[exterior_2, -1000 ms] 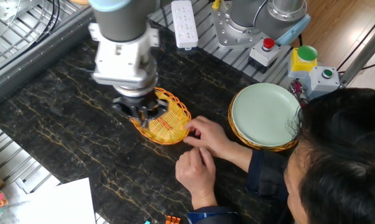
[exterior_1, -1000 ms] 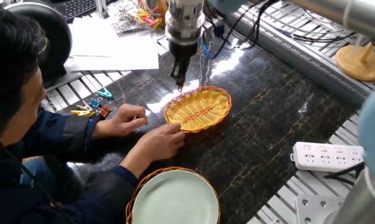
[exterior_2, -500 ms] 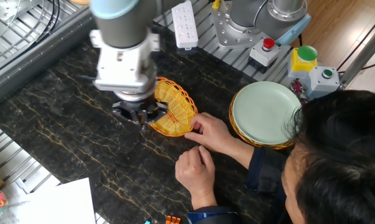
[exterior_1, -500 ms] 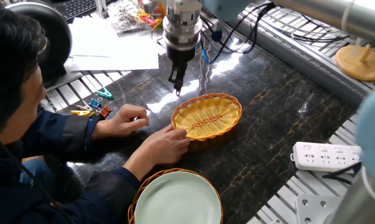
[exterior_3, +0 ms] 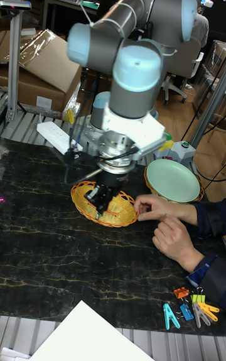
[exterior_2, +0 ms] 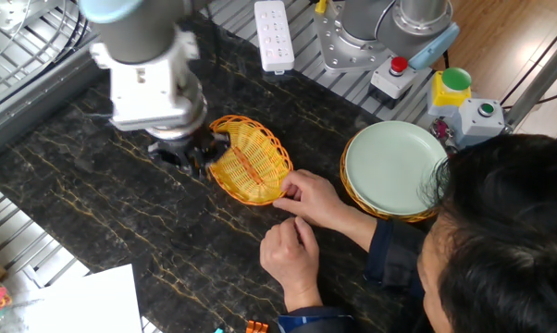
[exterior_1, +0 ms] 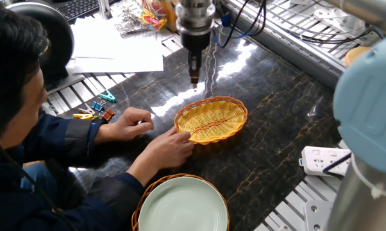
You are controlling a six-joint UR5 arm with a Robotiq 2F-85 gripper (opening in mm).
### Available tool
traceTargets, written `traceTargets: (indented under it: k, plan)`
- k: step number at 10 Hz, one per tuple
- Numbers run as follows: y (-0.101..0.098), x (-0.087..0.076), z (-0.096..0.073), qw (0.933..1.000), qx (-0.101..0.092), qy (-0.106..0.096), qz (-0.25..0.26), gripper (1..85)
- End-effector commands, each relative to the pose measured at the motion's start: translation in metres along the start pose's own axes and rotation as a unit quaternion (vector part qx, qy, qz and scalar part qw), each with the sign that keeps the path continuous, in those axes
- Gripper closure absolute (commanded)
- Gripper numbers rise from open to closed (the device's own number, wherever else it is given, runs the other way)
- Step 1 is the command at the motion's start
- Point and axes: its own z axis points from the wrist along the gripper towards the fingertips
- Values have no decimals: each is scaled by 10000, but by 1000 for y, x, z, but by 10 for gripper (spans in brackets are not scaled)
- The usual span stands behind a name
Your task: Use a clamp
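Note:
Several coloured clamps point(exterior_1: 97, 109) lie at the table's left edge beside the person, also seen in the tall fixed view point(exterior_3: 188, 311). My gripper point(exterior_1: 194, 80) hangs point-down just beyond the far rim of an empty yellow wicker basket point(exterior_1: 211, 120), and stands beside the basket point(exterior_2: 251, 166) in the other fixed view. Its fingers are pressed together, shut, and I see nothing between them. It is far from the clamps. A person's hand point(exterior_1: 170, 146) holds the basket's near rim.
A green plate in a wicker holder point(exterior_1: 183, 205) sits at the front edge. A white power strip point(exterior_1: 327, 160) lies to the right. Papers point(exterior_1: 116, 45) lie at the back left. The person's second hand point(exterior_1: 132, 122) rests near the clamps.
The person's hand has slid the basket to the right. My gripper has drawn back from over the basket's rim to just beyond it.

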Motion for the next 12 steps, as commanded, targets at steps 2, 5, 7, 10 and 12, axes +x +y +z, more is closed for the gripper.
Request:
traceTargets:
  k: [2, 5, 7, 10, 12]
  plan:
    - [10, 21, 16, 9988, -307, -4, -381, 843]
    - [7, 20, 23, 9990, -158, -29, -409, 843]
    - [6, 18, 23, 9989, -119, 7, -448, 843]
    - [10, 21, 33, 9991, -56, -25, -423, 843]
    - [12, 18, 39, 9992, -2, -69, -400, 843]
